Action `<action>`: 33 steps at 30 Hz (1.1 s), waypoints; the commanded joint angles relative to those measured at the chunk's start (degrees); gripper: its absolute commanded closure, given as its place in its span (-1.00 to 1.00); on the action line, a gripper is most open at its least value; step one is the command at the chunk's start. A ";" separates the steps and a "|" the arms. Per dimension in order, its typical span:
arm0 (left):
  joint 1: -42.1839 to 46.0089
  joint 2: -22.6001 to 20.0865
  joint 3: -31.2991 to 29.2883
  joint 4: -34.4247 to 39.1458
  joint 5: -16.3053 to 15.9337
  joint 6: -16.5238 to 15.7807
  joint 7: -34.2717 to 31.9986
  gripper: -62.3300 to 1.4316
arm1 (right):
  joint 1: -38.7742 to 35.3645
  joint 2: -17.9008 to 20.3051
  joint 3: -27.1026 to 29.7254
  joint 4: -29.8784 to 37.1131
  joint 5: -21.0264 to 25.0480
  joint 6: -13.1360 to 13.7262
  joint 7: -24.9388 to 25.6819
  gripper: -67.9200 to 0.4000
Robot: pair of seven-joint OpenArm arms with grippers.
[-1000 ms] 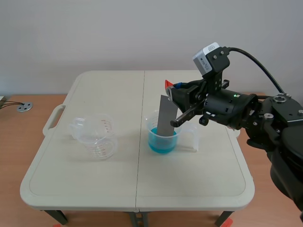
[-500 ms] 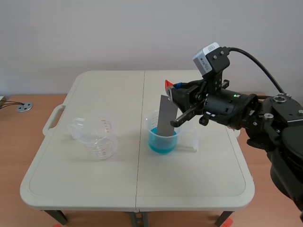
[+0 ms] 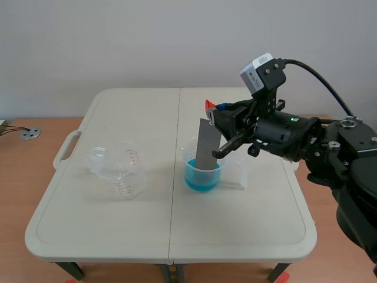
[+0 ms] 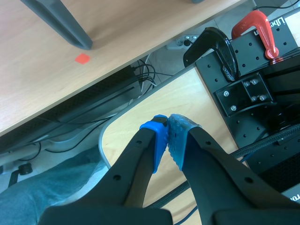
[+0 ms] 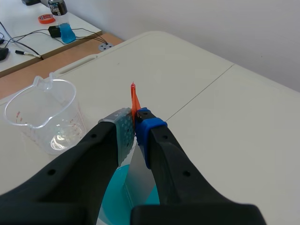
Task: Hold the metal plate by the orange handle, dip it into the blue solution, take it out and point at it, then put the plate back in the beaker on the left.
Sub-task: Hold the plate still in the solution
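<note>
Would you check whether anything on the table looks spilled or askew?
Nothing stands out: blue beaker and empty beaker stand upright, the table shows no spill, and the right gripper holds the metal plate dipped.

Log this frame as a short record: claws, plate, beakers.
right claw: shut on orange handle
plate: near upright, lower end in blue solution
clear beaker: on table, left of the solution, nothing in or touching it
left claw: shut on nothing, off the table
</note>
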 commanded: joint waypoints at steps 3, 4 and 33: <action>0.61 0.26 -0.31 1.03 0.02 -0.11 -0.83 0.87 | 0.55 -0.02 0.33 0.20 -0.20 0.70 0.02 0.95; 0.61 0.26 -0.31 1.03 0.02 -0.11 -0.83 0.87 | 0.57 -0.02 0.33 0.20 -0.20 0.70 0.02 0.95; 0.61 0.26 -0.31 1.03 0.02 -0.11 -0.81 0.87 | 0.72 0.00 0.33 0.22 -0.17 0.70 0.85 0.95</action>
